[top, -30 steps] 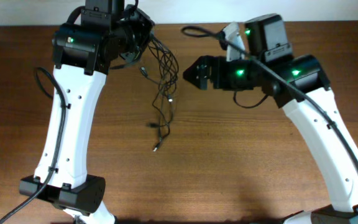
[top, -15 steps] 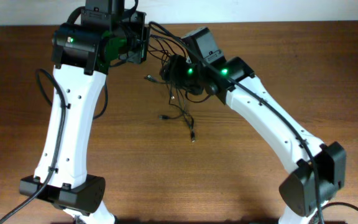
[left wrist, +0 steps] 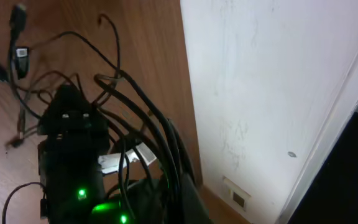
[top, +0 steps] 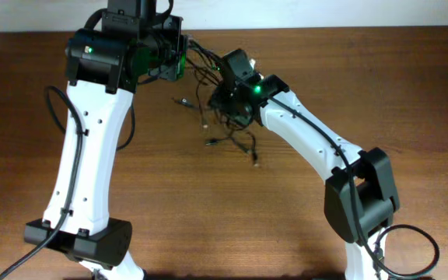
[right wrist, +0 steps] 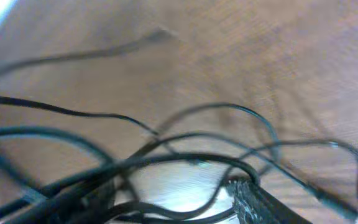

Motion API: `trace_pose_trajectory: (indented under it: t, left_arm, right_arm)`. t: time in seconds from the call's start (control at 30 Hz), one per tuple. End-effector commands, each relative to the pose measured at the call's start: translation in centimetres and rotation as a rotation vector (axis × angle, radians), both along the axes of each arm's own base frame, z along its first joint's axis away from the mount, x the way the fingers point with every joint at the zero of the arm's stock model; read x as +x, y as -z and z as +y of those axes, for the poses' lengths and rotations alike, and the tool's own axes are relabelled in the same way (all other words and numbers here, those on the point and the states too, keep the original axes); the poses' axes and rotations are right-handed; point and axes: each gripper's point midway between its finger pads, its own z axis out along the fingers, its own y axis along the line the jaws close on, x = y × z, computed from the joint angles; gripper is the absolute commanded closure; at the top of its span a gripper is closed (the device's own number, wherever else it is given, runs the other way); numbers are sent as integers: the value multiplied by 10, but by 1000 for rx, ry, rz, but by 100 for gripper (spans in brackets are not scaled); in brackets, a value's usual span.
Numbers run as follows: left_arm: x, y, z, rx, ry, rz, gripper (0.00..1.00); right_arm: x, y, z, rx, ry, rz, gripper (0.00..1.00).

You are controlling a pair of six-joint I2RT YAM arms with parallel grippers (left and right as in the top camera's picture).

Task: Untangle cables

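Note:
The cables are thin black cords hanging in a tangle from my left gripper, which is shut on their upper strands at the table's far edge. Loose plug ends trail down onto the wood. My right gripper is pushed into the tangle just right of the left one. In the right wrist view the blurred cables loop across my right gripper, with one textured fingertip showing and the jaws apart. In the left wrist view the cables rise from my left gripper.
The brown wooden table ends at a white wall close behind the left gripper. The right arm's white link stretches diagonally across the middle of the table. The left arm stands on the left side.
The right arm has swung left and reached into the tangle, ending close to the left gripper. The hanging strands have been dragged right. The left gripper has stayed in place.

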Motion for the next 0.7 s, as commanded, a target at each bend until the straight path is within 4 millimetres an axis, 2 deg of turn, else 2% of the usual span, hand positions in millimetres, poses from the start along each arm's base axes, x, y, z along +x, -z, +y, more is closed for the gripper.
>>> trace_pose_trajectory:
  t: [0.0, 0.1, 0.2, 0.3, 0.37, 0.43, 0.47, 0.53, 0.57, 0.6, 0.67]
  left_arm:
    - [-1, -8, 7, -3, -20, -18, 100]
    - [-3, -2, 23, 6, -54, 17, 100]
    - [-2, 2, 47, 44, -70, 27, 100]
    - [-3, 7, 74, 87, -86, 45, 100]
    - [-5, 10, 86, 159, -28, 39, 100]
    - [-1, 7, 85, 297, 135, -38, 100]
    - [-1, 5, 81, 362, 228, -75, 100]
    - [-3, 1, 57, 494, 556, -211, 100]
    - [-7, -5, 37, 532, 749, -327, 100]
    - [-17, -16, 9, 541, 979, -499, 100]
    - [-60, -41, -49, 439, 1364, -888, 100]
  right_arm:
    - [-13, 10, -18, -97, -57, 43, 50]
    - [-22, -5, -41, -135, -116, 59, 52]
    - [-26, -41, -69, -148, -232, 3, 53]
    - [-36, -74, -122, -225, -311, -38, 53]
    - [-41, -80, -158, -262, -316, -19, 57]
    - [-43, -82, -191, -279, -286, 10, 57]
    - [-43, -84, -205, -267, -300, 9, 57]
    - [-45, -97, -200, -153, -428, -63, 49]
    - [-46, -111, -191, -81, -499, -126, 44]
    - [-47, -127, -185, -46, -535, -181, 37]
    - [-49, -157, -176, -32, -555, -265, 32]
